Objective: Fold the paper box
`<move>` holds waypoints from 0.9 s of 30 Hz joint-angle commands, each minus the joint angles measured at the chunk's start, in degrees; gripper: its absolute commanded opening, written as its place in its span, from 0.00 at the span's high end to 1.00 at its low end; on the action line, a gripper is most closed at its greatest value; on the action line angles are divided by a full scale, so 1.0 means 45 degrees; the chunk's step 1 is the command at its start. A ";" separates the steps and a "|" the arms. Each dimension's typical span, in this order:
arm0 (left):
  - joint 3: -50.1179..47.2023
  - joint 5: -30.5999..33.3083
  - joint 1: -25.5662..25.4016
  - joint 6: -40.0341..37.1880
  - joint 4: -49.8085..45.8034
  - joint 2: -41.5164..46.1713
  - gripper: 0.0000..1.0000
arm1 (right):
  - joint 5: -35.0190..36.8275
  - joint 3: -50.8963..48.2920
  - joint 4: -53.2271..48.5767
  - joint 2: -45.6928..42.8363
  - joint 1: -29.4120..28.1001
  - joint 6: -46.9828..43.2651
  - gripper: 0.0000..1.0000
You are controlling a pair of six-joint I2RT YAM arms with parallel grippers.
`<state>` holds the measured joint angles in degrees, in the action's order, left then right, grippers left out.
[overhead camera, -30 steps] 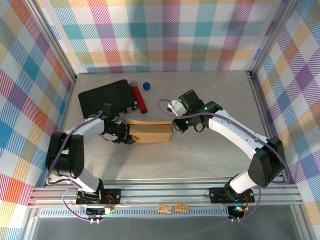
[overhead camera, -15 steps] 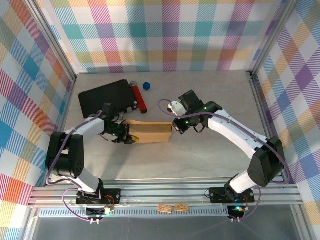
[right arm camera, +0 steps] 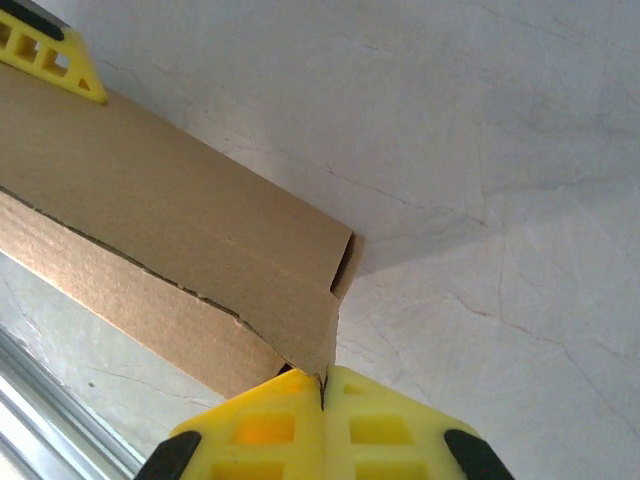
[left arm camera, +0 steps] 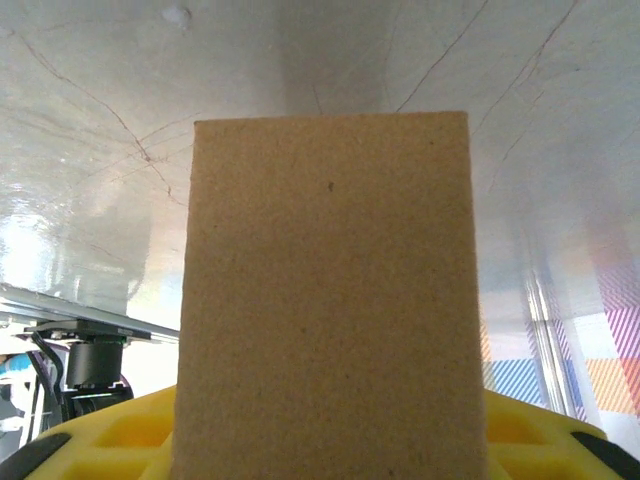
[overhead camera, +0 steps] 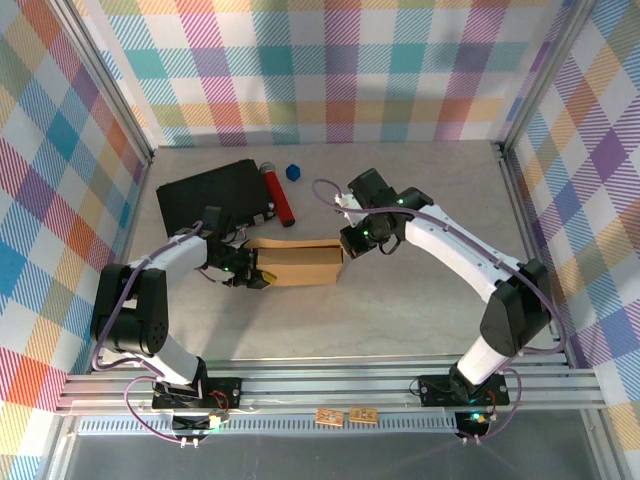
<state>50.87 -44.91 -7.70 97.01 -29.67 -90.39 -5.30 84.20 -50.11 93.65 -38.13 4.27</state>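
The left end effector clamps the paper box. The right end effector, fully closed, touches its corner.

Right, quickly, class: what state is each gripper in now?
Left gripper: closed on the paper box, at its end.
Right gripper: shut, tips against the box corner.

— What do the two arms look like from overhead?
— The left arm and the right arm both have white links between black joints. Each has a purple cable looping along it, and small green lights glow mid-frame.
— And the fingers?
— Bright yellow plastic with hollow moulded pockets, black at the outer corners.
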 commanded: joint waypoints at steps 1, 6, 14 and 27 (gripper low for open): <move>-0.0248 0.0858 0.0090 -0.0162 -0.0177 -0.0128 0.51 | -0.0597 0.0730 -0.1209 0.0632 -0.0101 0.1395 1.00; -0.0455 0.0858 0.0100 0.0037 0.0087 -0.0011 0.50 | -0.0907 0.1240 -0.1424 0.0941 -0.0101 0.2528 1.00; -0.0582 0.0955 0.0115 0.0140 0.0146 -0.0011 0.55 | -0.0880 0.1271 -0.1386 0.0948 -0.0218 0.3631 1.00; -0.0614 0.0965 0.0140 0.0326 0.0324 -0.0128 0.59 | -0.0437 0.0741 -0.0508 0.0974 -0.0636 0.5274 1.00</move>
<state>49.17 -41.50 -7.42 97.67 -28.32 -90.39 -6.59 88.92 -53.58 96.86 -39.40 25.34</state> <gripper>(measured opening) 0.433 0.065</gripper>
